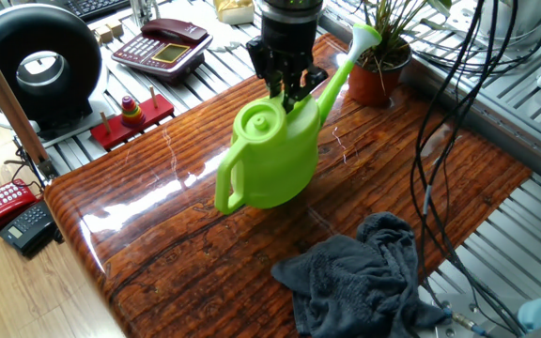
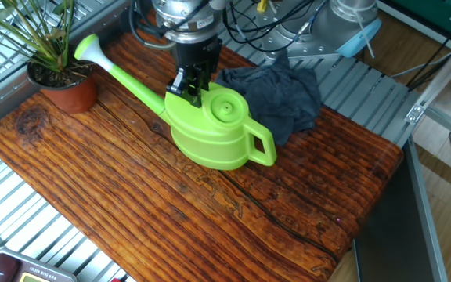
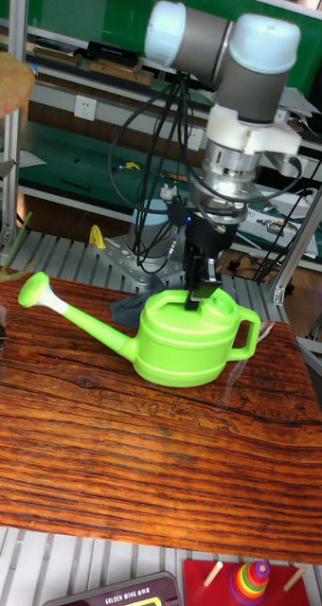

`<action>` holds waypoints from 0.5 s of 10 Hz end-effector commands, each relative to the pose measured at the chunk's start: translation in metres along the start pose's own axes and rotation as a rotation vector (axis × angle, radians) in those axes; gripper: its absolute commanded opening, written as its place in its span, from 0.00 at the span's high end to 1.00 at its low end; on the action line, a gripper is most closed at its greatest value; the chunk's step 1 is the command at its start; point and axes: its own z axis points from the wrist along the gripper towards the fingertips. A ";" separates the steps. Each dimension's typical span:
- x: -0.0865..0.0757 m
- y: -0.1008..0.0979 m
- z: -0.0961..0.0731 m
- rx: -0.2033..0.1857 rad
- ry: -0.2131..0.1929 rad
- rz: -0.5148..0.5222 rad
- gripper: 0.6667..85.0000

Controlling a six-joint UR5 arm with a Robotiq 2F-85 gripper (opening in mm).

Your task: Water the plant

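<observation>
The green watering can (image 1: 270, 160) (image 2: 210, 137) (image 3: 185, 346) is at the middle of the wooden table (image 1: 195, 244), roughly level. My gripper (image 1: 289, 92) (image 2: 190, 88) (image 3: 199, 301) comes down from above and is shut on the can's top rim, beside the lid opening. The long spout ends in a pale rose (image 2: 84, 48) close to the near rim of the plant (image 2: 61, 78) (image 1: 378, 70), which has thin green leaves in a terracotta pot at the table's corner. Whether the can touches the table I cannot tell. No water shows.
A dark grey cloth (image 1: 364, 277) (image 2: 276, 90) lies crumpled on the table behind the can's handle. Off the table are a red telephone (image 1: 162, 47), a black ring-shaped device (image 1: 36, 61) and a red stacking toy (image 1: 131, 113). Black cables (image 1: 454, 122) hang near the plant.
</observation>
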 end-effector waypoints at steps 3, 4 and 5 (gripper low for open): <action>0.007 0.002 -0.003 0.015 -0.069 -0.024 1.00; 0.004 0.002 -0.004 0.018 -0.090 -0.024 1.00; 0.002 0.002 -0.005 0.023 -0.106 -0.025 1.00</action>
